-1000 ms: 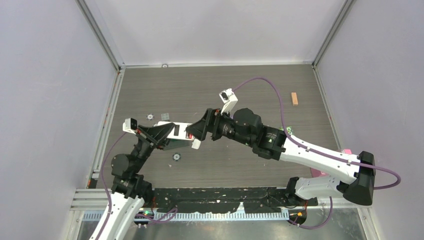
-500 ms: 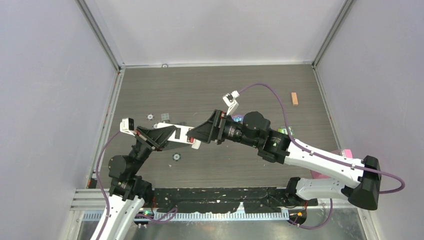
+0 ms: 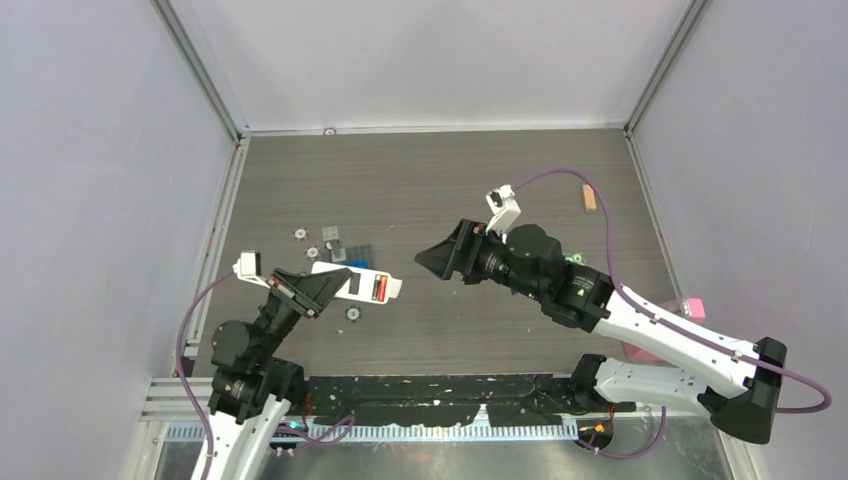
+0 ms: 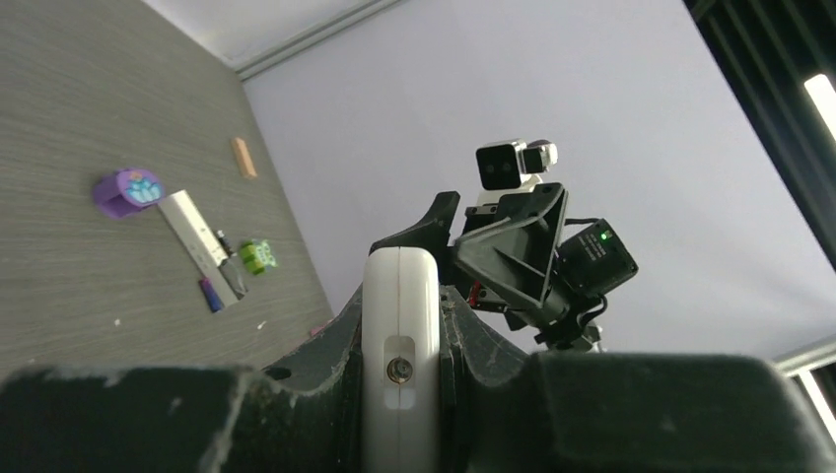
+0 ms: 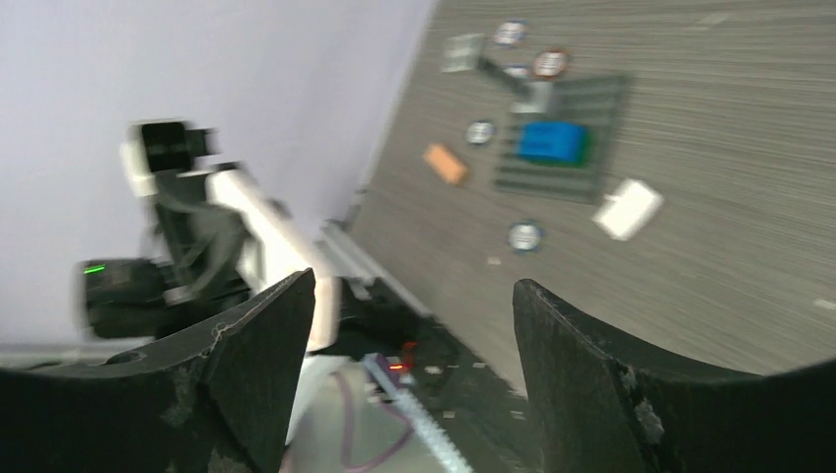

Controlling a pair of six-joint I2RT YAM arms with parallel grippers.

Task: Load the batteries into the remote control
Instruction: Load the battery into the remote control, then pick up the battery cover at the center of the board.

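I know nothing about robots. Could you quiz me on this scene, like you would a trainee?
1. True or false: the right gripper is shut.
2. What does the left gripper hold? A) the wide white remote B) a purple cylinder C) an orange block
3. Fill in: the narrow white remote lies on the ____.
Key: 1 false, it stands open and empty; 2 A; 3 table.

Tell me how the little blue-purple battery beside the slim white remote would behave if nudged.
The blue-purple battery looks like a slim cylinder lying on its side on the table, so it would probably roll. It is tiny, so likely light and easily flicked away. The slim white remote alongside might stop it on that side.
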